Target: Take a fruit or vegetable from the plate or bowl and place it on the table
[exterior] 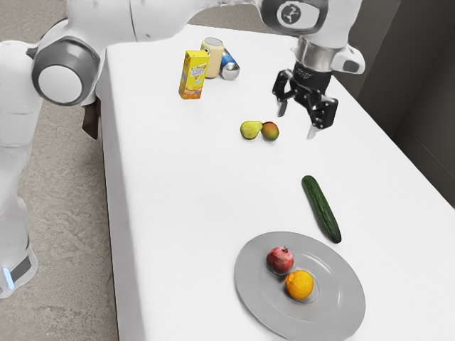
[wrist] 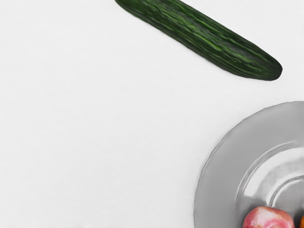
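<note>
Exterior view: the pomegranate point(exterior: 280, 261) and orange point(exterior: 299, 285) are seen side by side on the plate point(exterior: 259, 298), the cucumber point(exterior: 321, 209) laid near its rim. Above the table point(exterior: 185, 192), the tool point(exterior: 296, 123) is held with fingers parted. Beyond, pear point(exterior: 250, 130) and mango point(exterior: 270, 131) are set together.

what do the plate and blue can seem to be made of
The plate looks like satiny grey metal, from its pale curved highlights, though glazed ceramic is possible. The blue can is probably smooth, shiny metal, going by its silvery end.
</note>
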### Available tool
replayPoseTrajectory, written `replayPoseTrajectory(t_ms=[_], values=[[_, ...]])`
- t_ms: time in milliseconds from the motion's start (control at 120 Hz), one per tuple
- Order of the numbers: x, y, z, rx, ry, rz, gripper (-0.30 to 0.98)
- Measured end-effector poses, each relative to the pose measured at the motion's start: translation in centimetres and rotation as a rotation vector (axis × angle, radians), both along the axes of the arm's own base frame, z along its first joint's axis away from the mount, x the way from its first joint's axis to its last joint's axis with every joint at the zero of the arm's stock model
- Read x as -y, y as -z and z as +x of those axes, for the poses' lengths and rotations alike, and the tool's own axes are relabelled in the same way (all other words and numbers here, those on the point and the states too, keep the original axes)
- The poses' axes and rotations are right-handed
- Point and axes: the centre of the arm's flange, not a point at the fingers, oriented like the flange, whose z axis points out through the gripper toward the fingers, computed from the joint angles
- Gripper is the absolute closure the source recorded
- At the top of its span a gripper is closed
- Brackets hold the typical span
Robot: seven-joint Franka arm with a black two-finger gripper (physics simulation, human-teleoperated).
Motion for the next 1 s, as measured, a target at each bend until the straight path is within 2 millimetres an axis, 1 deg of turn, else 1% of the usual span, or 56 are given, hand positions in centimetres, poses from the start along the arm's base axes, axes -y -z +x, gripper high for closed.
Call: replayPoseTrajectory(t_ms=[42, 83, 192, 283, 350, 392, 458, 600, 683, 775, 908, 1000], values=[[1.9, 1.3, 0.7, -0.004, -0.035, -0.008, 0.0], [3.3, 2.2, 1.1, -0.004, -0.075, -0.026, 0.0], [6.1, 3.2, 1.7, 0.011, -0.176, -0.067, 0.0], [6.9, 7.1, 2.6, -0.032, -0.29, -0.065, 0.0], [7.7, 10.2, 2.3, -0.063, -0.361, -0.058, 0.0], [8.0, 11.4, 2.0, -0.066, -0.402, -0.059, 0.0], [9.0, 11.9, 1.8, -0.052, -0.456, -0.07, 0.0], [12.3, 12.2, 1.3, -0.019, -0.542, -0.095, 0.0], [12.9, 12.5, 1.2, -0.009, -0.603, -0.11, 0.0], [13.4, 13.3, 0.8, -0.011, -0.662, -0.122, 0.0], [14.8, 14.4, -1.5, -0.024, -0.719, -0.144, 0.0], [15.6, 15.5, -2.4, -0.029, -0.755, -0.151, 0.0]])
